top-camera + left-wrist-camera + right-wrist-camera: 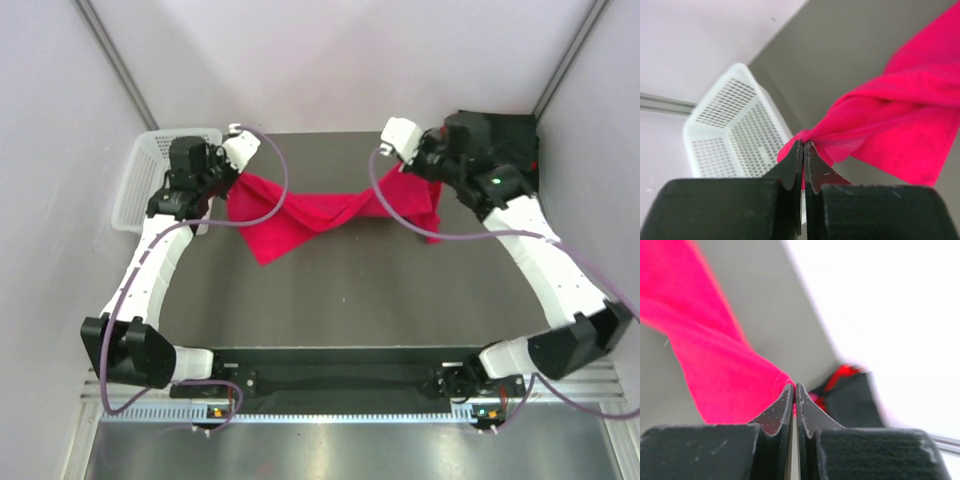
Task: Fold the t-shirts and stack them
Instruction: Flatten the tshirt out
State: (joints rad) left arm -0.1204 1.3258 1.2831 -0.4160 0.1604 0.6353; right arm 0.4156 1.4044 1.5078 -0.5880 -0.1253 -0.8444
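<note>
A crimson red t-shirt hangs twisted and stretched between my two grippers over the back of the table, with a loose flap drooping toward the front. My left gripper is shut on its left end; the left wrist view shows the cloth pinched at the fingertips of the left gripper. My right gripper is shut on the right end, and in the right wrist view the red fabric runs into the closed tips of that gripper. Black t-shirts lie at the back right corner, partly hidden by the right arm.
A white mesh basket stands at the back left, right beside the left gripper, and also shows as the basket in the left wrist view. White walls enclose the dark table on three sides. The dark pile sits just beyond the right fingertips.
</note>
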